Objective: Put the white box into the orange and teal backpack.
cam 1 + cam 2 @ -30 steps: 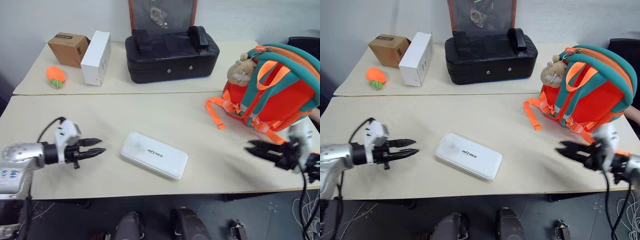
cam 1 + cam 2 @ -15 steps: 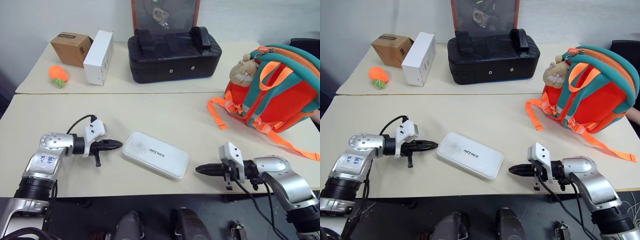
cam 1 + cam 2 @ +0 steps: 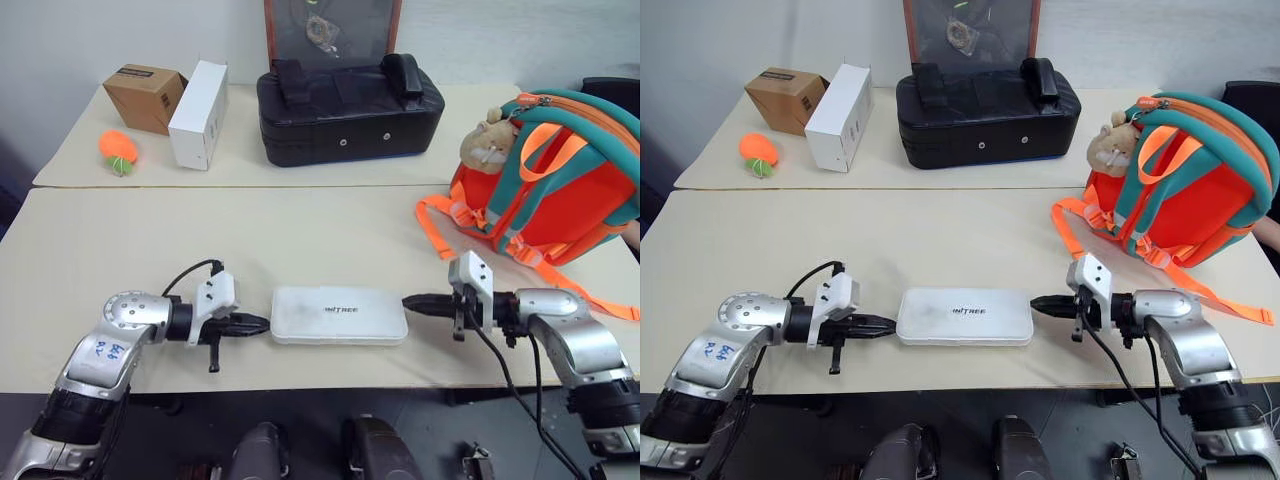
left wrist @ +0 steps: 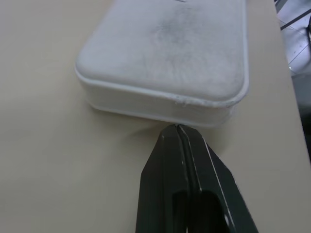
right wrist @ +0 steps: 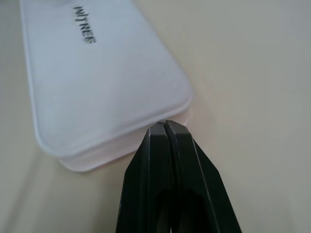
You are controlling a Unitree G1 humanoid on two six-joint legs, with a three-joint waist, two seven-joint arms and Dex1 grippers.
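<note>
A beige table (image 3: 300, 225) is seen w/ the white box (image 3: 339, 315) lying flat near its front edge, well left of the orange and teal backpack (image 3: 560, 190). The box is flanked at its 2 short ends: left gripper (image 3: 258, 323) & right gripper (image 3: 412, 301), jaws pressed fully together, tips set against the ends, nothing held.

1 backpack (image 3: 560, 190), 3 boxes (image 3: 338, 315), 1 case (image 3: 345, 110)

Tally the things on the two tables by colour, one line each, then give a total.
White: 2, the white box and the taller carton
Black: 1, the padded case
Brown: 1, the cardboard box
Orange: 2, the orange and teal backpack and the small toy
Total: 6
</note>
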